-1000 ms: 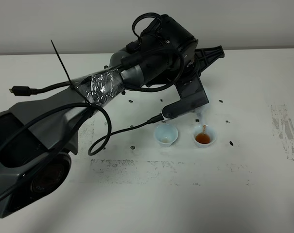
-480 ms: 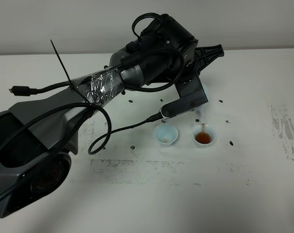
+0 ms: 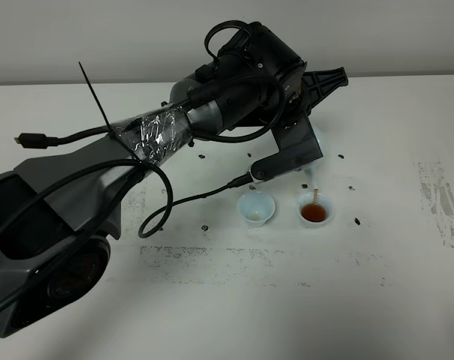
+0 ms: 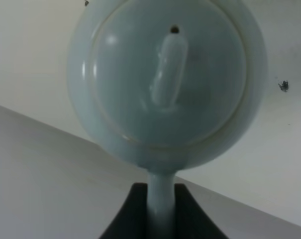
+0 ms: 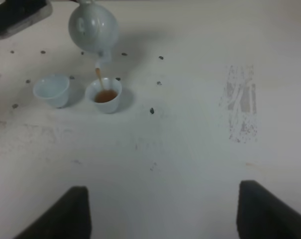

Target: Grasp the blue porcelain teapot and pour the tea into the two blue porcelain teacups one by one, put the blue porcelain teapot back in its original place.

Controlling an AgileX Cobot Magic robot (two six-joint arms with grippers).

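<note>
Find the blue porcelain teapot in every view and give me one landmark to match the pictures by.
Exterior high: the teapot is mostly hidden behind the left arm, a pale sliver above the tea-filled teacup.
Left wrist: the teapot fills the picture, its handle in the left claw.
Right wrist: the teapot is tilted, spout over the tea-filled teacup.
Landmark: that teacup; the left wrist view does not show it.

A white table (image 3: 407, 300) fills the scene, with a plain grey wall (image 3: 99, 37) behind it. Small dark specks (image 3: 357, 220) lie scattered over its middle. A grey scuffed patch (image 3: 440, 199), possibly worn paint, marks the right side, and a fainter smudged band (image 3: 234, 259) crosses the centre.
</note>
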